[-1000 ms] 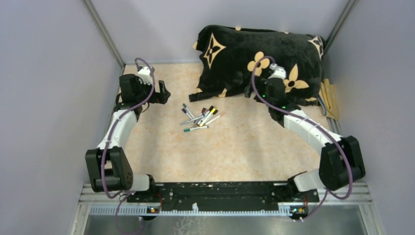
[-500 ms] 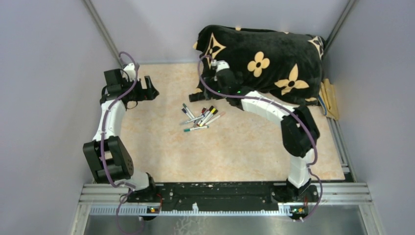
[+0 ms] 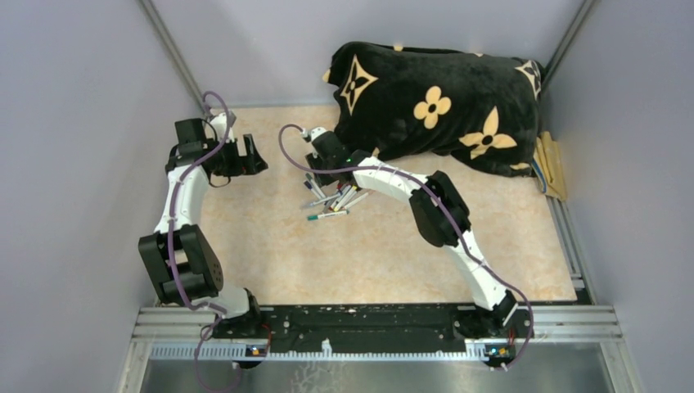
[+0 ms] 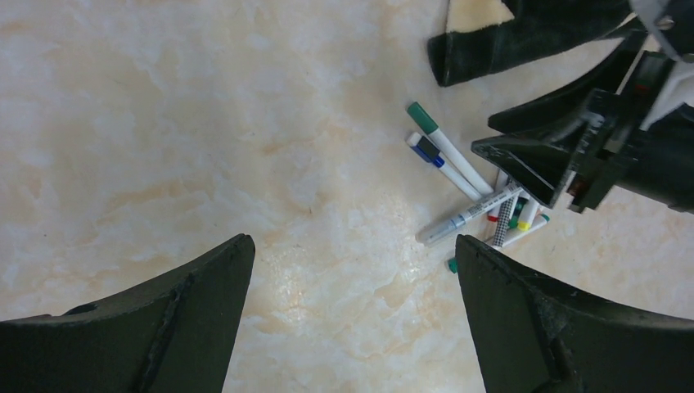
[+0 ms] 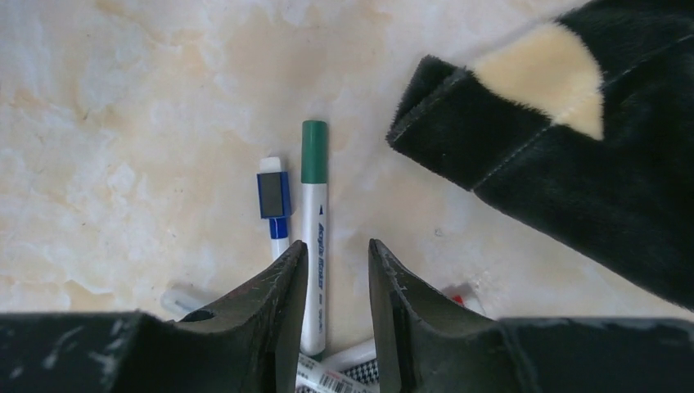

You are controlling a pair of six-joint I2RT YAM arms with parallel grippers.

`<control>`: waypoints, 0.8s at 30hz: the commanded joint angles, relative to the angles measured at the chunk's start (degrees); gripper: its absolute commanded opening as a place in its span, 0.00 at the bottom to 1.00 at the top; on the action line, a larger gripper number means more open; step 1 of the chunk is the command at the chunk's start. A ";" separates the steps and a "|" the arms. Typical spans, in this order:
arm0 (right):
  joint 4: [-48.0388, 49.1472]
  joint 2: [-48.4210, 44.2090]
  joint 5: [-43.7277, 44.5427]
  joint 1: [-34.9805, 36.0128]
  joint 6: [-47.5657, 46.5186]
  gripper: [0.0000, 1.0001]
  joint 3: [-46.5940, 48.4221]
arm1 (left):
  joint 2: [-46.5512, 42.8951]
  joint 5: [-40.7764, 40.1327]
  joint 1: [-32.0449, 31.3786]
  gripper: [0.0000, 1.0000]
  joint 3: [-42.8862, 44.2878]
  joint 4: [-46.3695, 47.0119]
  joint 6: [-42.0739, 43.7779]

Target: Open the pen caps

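Several pens [image 3: 331, 199] lie in a loose pile on the marbled table, in front of the pillow. My right gripper [image 5: 338, 250] hangs low over the far end of the pile, its jaws narrowed but still apart. A white pen with a green cap [image 5: 314, 151] lies between them, against the left finger. A pen with a blue cap [image 5: 273, 194] lies just left of it. Nothing is gripped. My left gripper [image 4: 352, 246] stands wide open over bare table, left of the pile. In its view the green cap [image 4: 423, 117] and the right gripper [image 4: 532, 164] show.
A black pillow with tan flower patterns [image 3: 434, 98] fills the back right; one corner [image 5: 556, 123] reaches close to the pens. A tan folded thing [image 3: 552, 168] lies by the right wall. Grey walls close in the table on three sides.
My right arm has swung left from the pillow to the pens and come down over them, its jaws narrowing. My left arm drew back to the left and has held there since.
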 commanded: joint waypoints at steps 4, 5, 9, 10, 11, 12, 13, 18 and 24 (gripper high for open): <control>-2.74 5.34 -2.04 0.24 -1.89 0.32 8.44 | -0.07 3.60 0.25 0.99 -0.93 -3.81 1.92; -2.62 5.60 -2.62 0.20 -1.88 0.32 8.46 | -0.25 3.71 0.25 0.99 -1.21 -3.78 2.12; -1.84 6.26 -4.80 0.34 -1.83 0.31 7.91 | -0.31 3.51 0.24 0.99 -1.75 -3.61 2.53; -1.83 6.45 -5.41 0.41 -1.87 0.31 7.84 | -0.24 3.42 0.28 0.99 -1.81 -3.61 2.70; -1.83 6.70 -5.85 0.48 -1.83 0.31 7.88 | -0.11 3.29 0.29 0.99 -1.90 -3.60 2.72; -1.84 6.87 -5.88 0.60 -1.82 0.31 7.79 | 0.04 3.23 0.25 0.99 -1.91 -3.61 2.71; -1.83 7.06 -5.84 0.71 -1.86 0.31 7.62 | 0.15 3.22 0.30 0.99 -1.94 -3.62 2.77; -2.94 8.18 -4.19 1.50 -3.15 0.30 7.54 | 0.34 3.45 0.27 0.99 -1.47 -4.13 3.19; -1.13 5.63 -2.89 1.54 -3.65 0.18 2.92 | -0.43 4.76 0.28 0.99 -1.15 -4.47 3.23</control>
